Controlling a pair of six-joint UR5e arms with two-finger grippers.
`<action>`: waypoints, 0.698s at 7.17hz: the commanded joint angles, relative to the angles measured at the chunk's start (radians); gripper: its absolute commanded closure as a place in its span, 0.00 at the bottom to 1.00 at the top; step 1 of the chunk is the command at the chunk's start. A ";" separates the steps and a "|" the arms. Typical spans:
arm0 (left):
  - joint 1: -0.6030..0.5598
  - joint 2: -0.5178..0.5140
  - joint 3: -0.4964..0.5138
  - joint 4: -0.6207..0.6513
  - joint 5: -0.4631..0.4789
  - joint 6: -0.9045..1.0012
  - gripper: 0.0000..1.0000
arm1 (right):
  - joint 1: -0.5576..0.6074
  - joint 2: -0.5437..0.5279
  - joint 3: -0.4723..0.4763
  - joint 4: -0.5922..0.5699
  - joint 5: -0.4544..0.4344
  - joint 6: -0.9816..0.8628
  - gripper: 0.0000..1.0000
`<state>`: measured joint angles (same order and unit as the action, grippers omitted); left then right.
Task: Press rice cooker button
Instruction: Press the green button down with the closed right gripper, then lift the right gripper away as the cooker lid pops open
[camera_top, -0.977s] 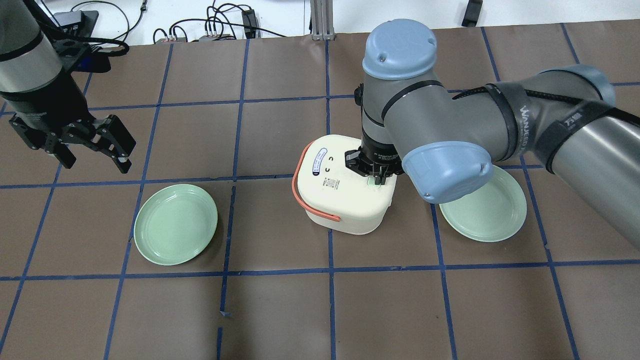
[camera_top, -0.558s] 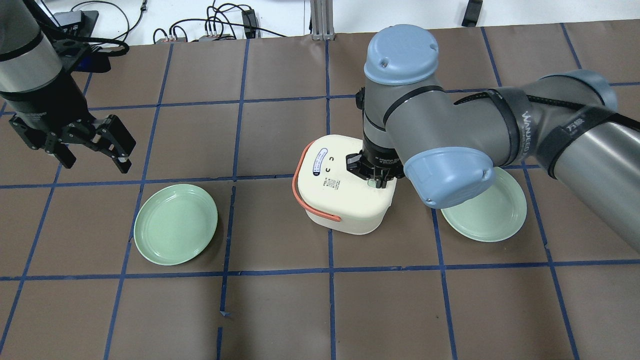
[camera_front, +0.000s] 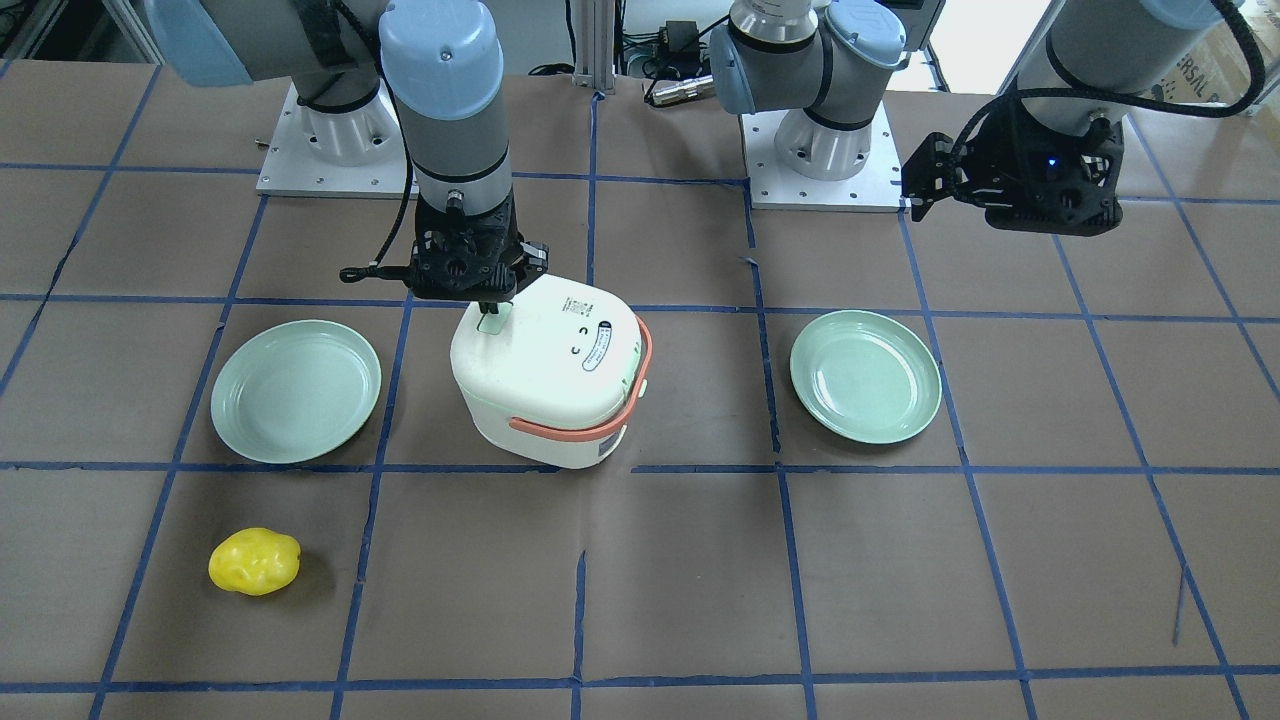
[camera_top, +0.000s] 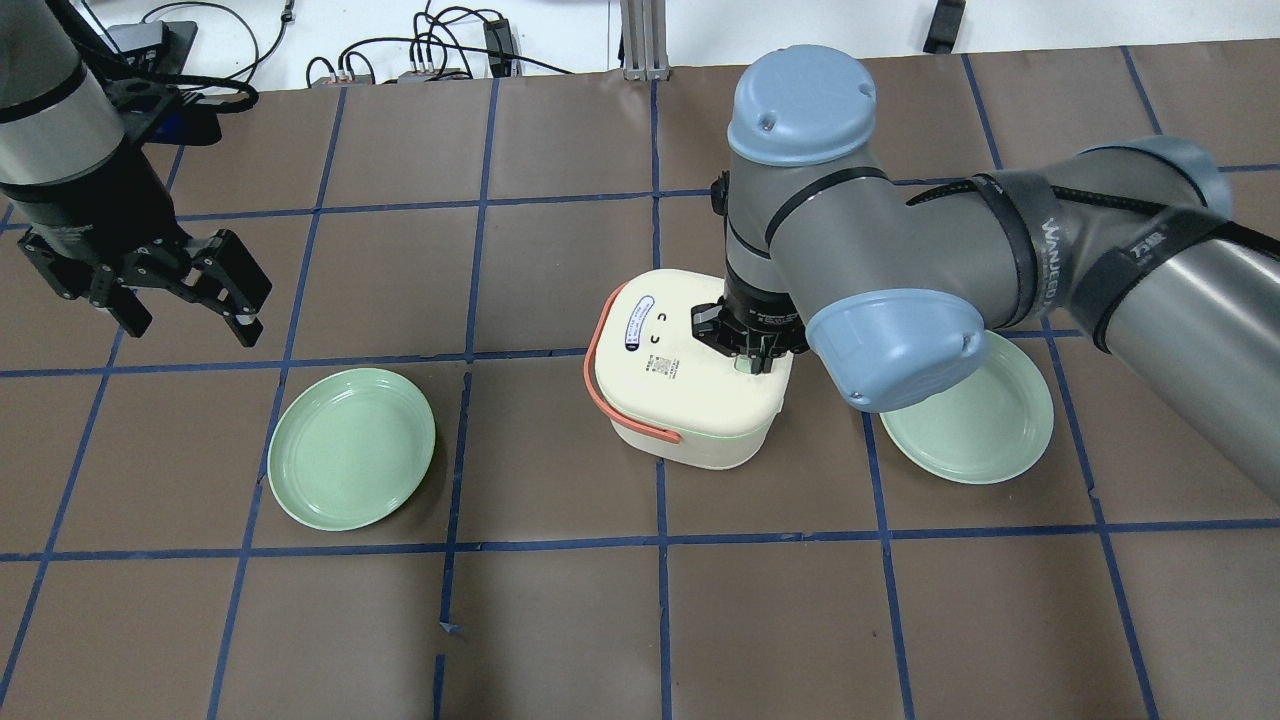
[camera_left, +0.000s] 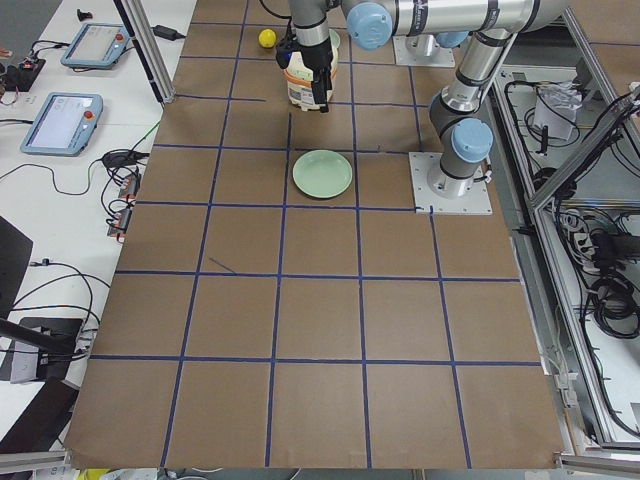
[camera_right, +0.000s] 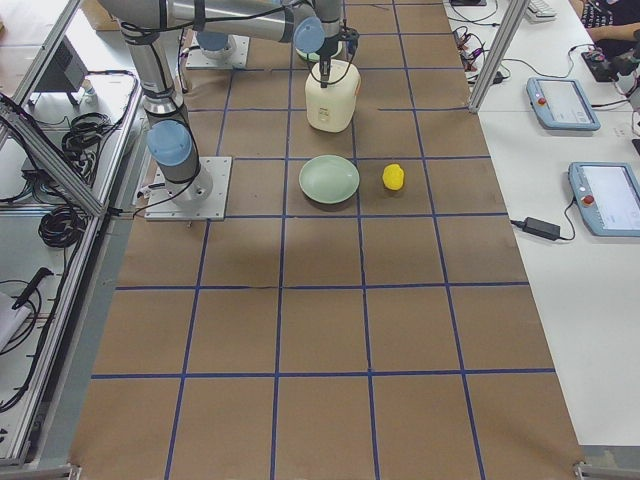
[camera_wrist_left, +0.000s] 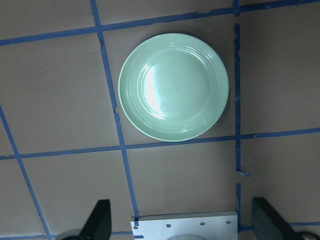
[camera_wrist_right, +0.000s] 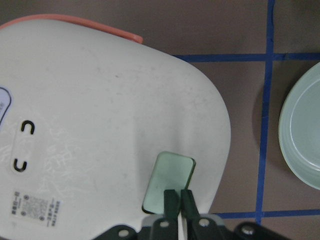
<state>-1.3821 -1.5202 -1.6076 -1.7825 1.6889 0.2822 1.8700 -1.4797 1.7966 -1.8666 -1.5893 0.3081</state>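
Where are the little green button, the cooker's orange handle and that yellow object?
button (camera_wrist_right: 167, 177), right wrist view, middle of its green face.
orange handle (camera_front: 570, 433), front-facing view, its front strip.
yellow object (camera_front: 254, 561), front-facing view, its middle.

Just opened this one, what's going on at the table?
The right arm is working on the white rice cooker: the right gripper, jaws shut and pointing down, has its tips at the mint-green button at the edge of the lid. Whether the button is pressed in cannot be told, and the lid looks closed. The left gripper hangs open and empty off to the side, near a green plate. A second green plate and a yellow object lie untouched.
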 joint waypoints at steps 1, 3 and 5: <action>0.000 0.000 0.000 0.000 0.000 0.000 0.00 | -0.009 -0.010 -0.010 0.015 -0.005 0.026 0.80; 0.000 0.000 0.000 0.000 0.000 0.000 0.00 | -0.008 -0.019 -0.108 0.094 -0.017 0.046 0.65; 0.000 0.000 0.000 0.000 0.000 0.000 0.00 | -0.055 0.028 -0.279 0.125 -0.113 -0.036 0.04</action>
<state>-1.3821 -1.5201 -1.6076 -1.7825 1.6889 0.2823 1.8463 -1.4827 1.6154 -1.7628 -1.6525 0.3250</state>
